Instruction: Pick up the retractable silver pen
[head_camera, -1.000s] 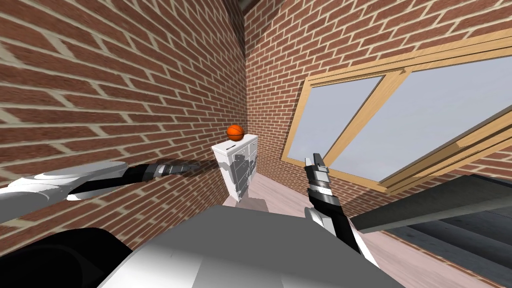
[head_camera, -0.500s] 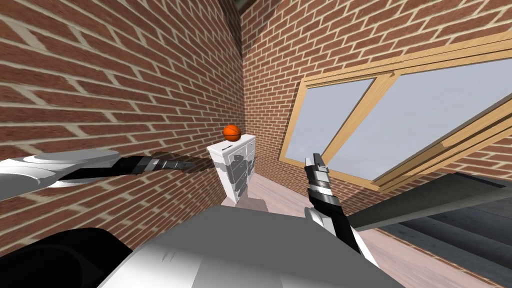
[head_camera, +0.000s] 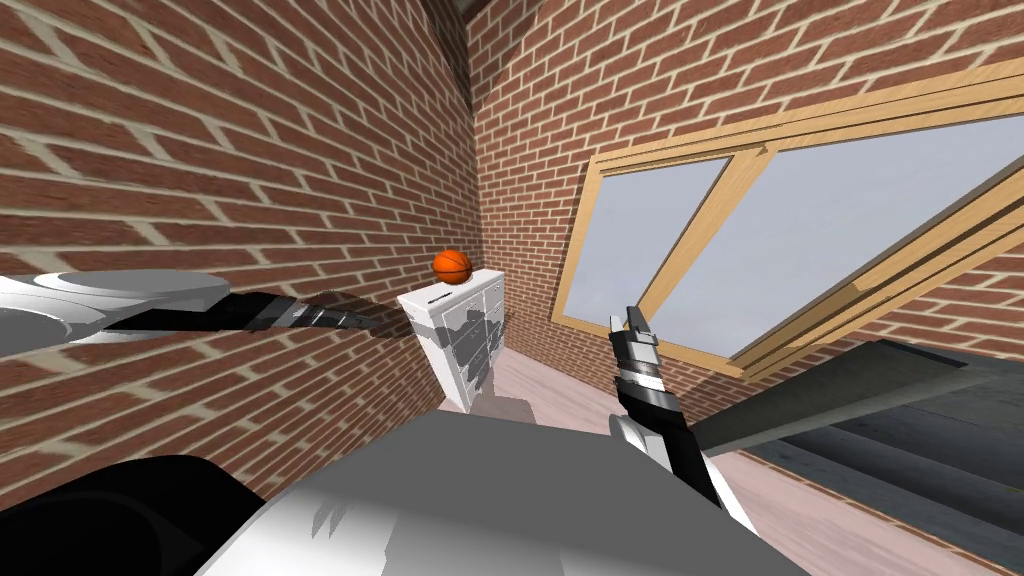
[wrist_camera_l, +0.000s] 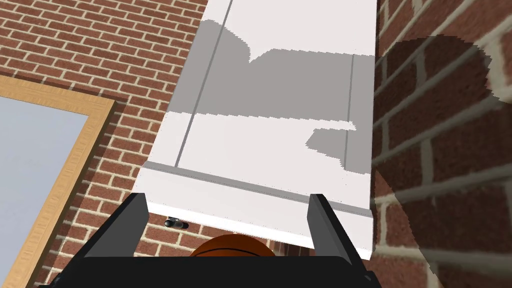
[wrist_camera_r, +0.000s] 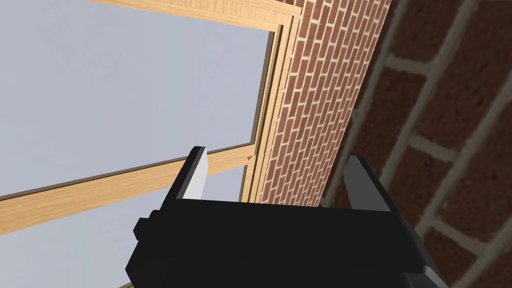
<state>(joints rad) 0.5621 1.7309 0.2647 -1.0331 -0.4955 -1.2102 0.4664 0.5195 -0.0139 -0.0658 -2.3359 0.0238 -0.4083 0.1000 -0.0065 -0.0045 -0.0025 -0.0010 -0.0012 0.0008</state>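
Corner of two brick walls (head_camera: 300, 150). White drawer cabinet (head_camera: 470, 335) stands against the left-hand wall on a pale floor. Orange basketball (head_camera: 451, 265) sits on the cabinet top. Pen (wrist_camera_l: 175, 223) lies on the same top, just beside the ball on its near side. It looks small and dark grey from the left wrist, and is a thin dark sliver from the head view. Nothing touches it.

Left arm reaches forward along the left-hand wall. Left gripper (wrist_camera_l: 226, 200) points at the cabinet and is close to it. Its fingers (wrist_camera_l: 134, 220) are spread wide with nothing between them.

Right gripper (head_camera: 632, 320) is held upright on the right side, before the wood-framed window (head_camera: 740, 170). Its fingers (wrist_camera_r: 196, 172) are also parted and empty. Shadows of both arms fall across the cabinet front.
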